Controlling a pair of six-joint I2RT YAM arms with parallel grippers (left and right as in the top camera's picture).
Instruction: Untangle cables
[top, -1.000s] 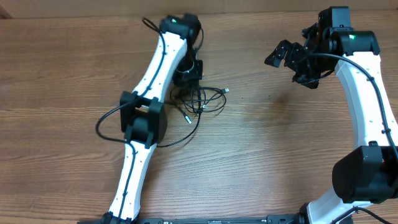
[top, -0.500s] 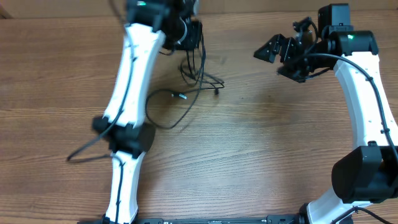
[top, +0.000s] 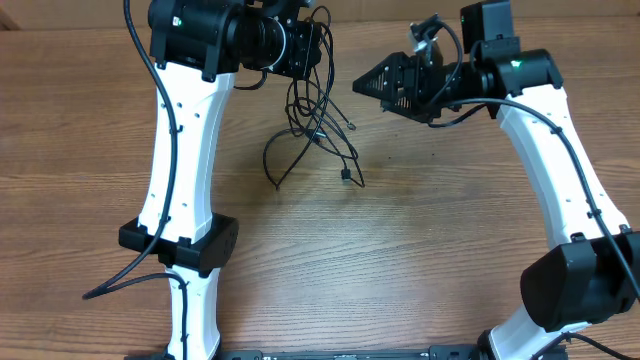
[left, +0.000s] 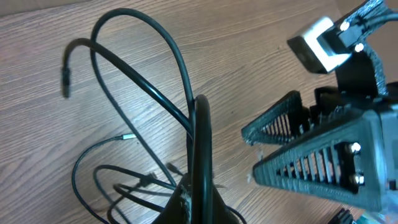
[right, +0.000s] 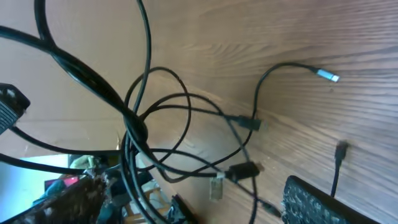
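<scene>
Lifted up from the bench (top: 450, 220) within the past second by the left pincer (top: 303, 48), and now hanging under it as one tangled bunch: the cables (top: 318, 125). Clamped shut on the topmost strands. Trailing below the bunch, loose loops and small plug ends; contact with the bench not discernible. Swung in close on the right of the cables, with fingers spread wide and gripping nothing: the right pincer (top: 372, 84).
</scene>
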